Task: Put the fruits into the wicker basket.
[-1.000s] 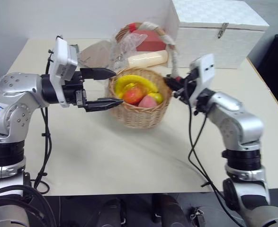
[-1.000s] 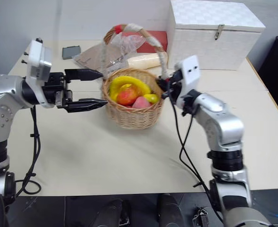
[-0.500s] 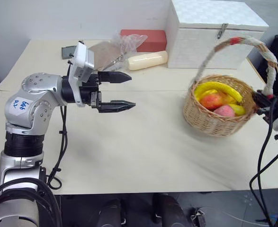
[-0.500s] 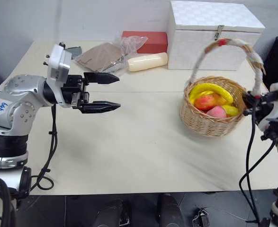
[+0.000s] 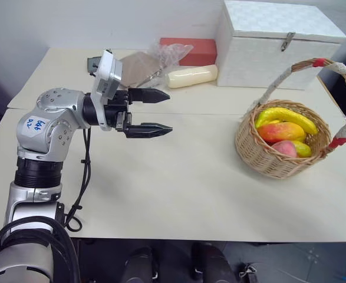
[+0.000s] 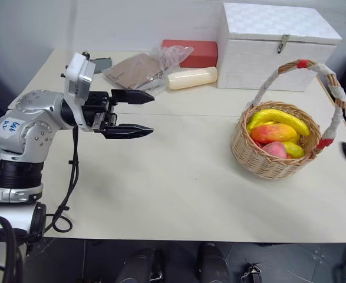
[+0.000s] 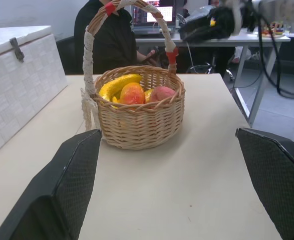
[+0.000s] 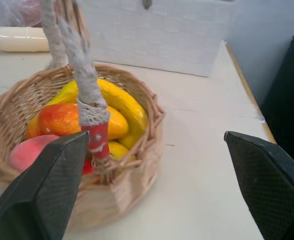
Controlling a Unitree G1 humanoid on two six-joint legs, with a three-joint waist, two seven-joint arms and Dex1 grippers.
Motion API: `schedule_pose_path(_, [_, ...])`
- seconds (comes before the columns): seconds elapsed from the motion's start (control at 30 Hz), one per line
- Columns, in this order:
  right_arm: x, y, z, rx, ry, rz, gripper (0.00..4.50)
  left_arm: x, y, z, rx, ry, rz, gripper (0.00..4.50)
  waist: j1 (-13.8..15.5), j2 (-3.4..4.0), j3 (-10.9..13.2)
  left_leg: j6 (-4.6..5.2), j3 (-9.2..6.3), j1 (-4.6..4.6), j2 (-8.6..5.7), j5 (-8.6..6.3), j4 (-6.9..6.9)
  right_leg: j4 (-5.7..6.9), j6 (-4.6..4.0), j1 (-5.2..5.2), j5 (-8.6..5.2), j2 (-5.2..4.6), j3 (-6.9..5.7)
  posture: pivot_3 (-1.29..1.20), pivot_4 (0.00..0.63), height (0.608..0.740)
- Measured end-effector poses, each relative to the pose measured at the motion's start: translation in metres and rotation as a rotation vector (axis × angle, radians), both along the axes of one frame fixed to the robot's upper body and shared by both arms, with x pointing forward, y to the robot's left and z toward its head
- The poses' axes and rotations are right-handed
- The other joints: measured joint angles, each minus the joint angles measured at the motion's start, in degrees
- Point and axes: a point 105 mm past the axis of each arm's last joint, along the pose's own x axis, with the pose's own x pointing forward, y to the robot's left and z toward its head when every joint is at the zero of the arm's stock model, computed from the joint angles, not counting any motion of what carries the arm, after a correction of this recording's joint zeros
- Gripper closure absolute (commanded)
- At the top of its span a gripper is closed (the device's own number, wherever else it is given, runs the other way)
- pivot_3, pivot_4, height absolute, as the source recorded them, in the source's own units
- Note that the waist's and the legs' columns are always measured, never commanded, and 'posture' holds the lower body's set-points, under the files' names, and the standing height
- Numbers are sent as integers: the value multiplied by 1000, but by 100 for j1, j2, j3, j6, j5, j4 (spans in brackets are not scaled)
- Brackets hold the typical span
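Woven wicker basket (image 5: 277, 159) has shifted from table (image 5: 178, 188) centre to its right side, holding fruits: banana (image 5: 287, 115), mango (image 5: 282, 131), peach (image 5: 286, 148), a smaller yellow one. Right gripper (image 8: 152, 185) released it, fingers apart. Left gripper (image 5: 155, 112) open, empty.

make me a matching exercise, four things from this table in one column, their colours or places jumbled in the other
Things:
1. banana
2. peach
3. roll
4. box

Descriptions:
a. white, woven, latched, at the back of the table
b. yellow, curved, lying across the top of the fruit in the basket
c. cream, lying beside the crumpled plastic
d. pink, low in the basket at its front

Pairs: 1-b, 2-d, 3-c, 4-a
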Motion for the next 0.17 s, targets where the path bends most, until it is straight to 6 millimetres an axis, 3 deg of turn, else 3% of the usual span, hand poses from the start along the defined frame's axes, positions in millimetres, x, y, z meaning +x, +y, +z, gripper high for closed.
schedule_pose_path(0.17, [-59, -19, 20, 44, 111, 56, 20, 10, 11, -8, 6, 19, 12, 0, -34, -2, 0, 16, -13, 71, 23, -35, -8, -34, 0, 90, 0, -6, -9, 0, 150, 740])
